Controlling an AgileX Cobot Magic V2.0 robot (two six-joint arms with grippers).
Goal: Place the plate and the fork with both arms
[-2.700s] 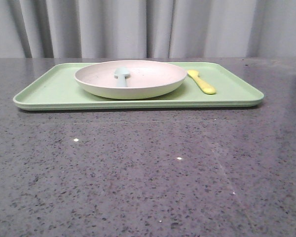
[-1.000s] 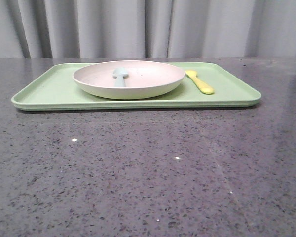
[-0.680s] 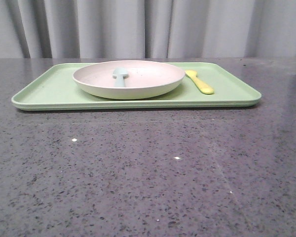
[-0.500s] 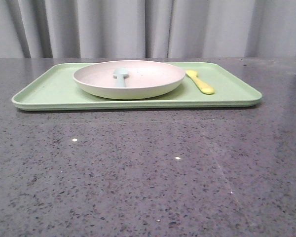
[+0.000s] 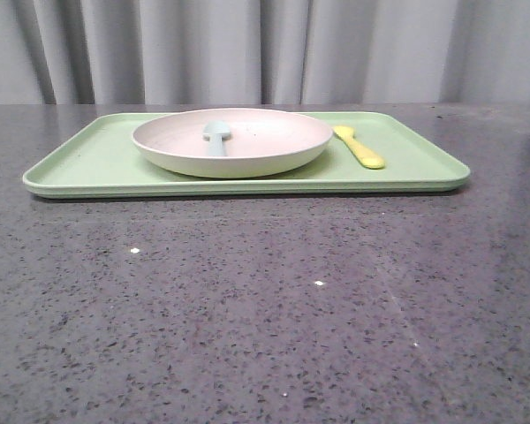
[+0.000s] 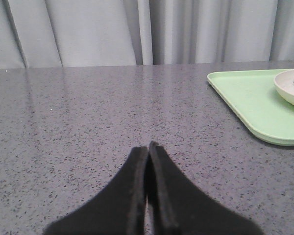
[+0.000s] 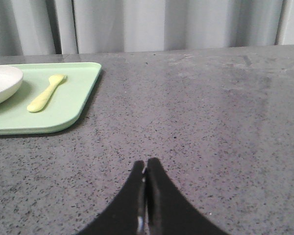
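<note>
The pinkish-white plate (image 5: 232,141) sits on the light-green tray (image 5: 88,168) near the table's far side, with a pale blue spoon (image 5: 216,135) lying in it. The yellow fork (image 5: 359,147) lies on the tray just right of the plate. In the left wrist view the tray (image 6: 255,98) and plate edge (image 6: 290,88) are off to one side of my left gripper (image 6: 148,145), which is shut and empty over bare table. The right wrist view shows the fork (image 7: 45,93), the plate's rim (image 7: 2,84) and the tray (image 7: 68,105), well apart from my right gripper (image 7: 145,162), also shut and empty.
A grey speckled stone tabletop (image 5: 265,309) stretches from the tray to the near edge. Grey curtains (image 5: 265,49) hang behind the table. Neither arm shows in the front view.
The whole front view has shifted a few pixels; the plate, spoon and fork keep their places on the tray. No arm has entered the front view.
</note>
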